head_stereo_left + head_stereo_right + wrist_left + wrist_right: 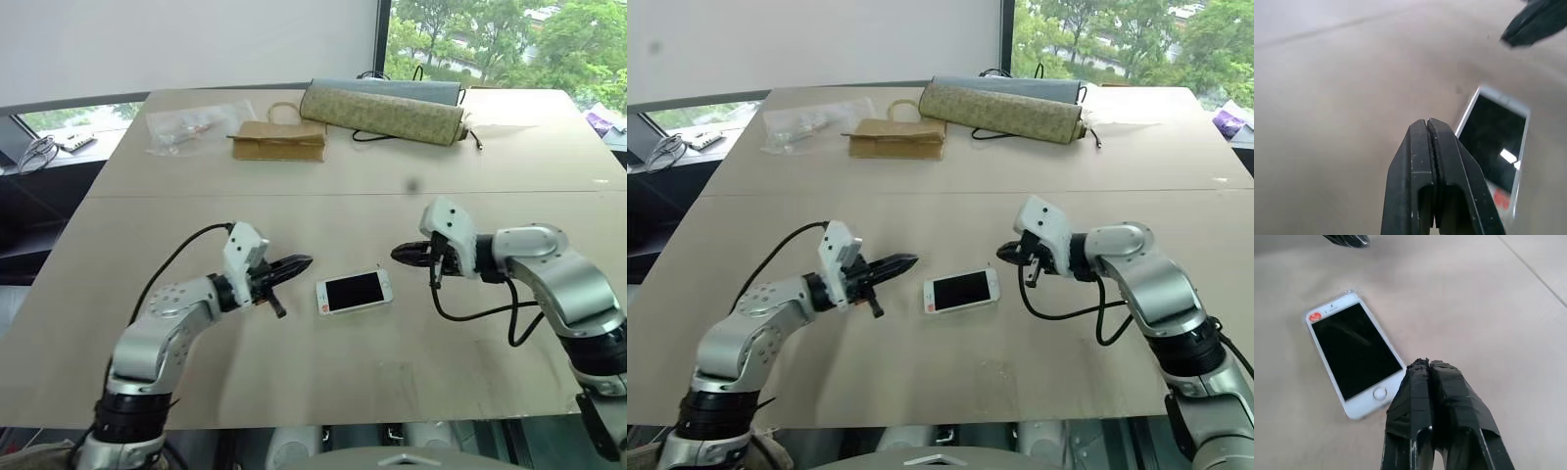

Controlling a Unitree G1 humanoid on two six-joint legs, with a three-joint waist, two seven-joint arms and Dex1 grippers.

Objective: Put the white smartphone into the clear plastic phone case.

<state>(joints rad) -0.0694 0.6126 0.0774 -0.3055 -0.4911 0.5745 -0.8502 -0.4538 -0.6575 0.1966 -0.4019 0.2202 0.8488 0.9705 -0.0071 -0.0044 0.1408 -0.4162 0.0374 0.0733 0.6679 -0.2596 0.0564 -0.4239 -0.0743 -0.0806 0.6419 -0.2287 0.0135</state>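
A white smartphone (354, 292) lies face up on the table (323, 382) between the left gripper (299, 262) and right gripper (402, 254), both pinched together and empty; pressing its corners evenly should seat it in any case.

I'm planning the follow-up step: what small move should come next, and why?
Probably bring both arms down and in to press the phone's ends. The white smartphone lies flat, screen up, between the shut left end effector and shut right end effector, neither touching it. Whether the clear case surrounds it can't be told.
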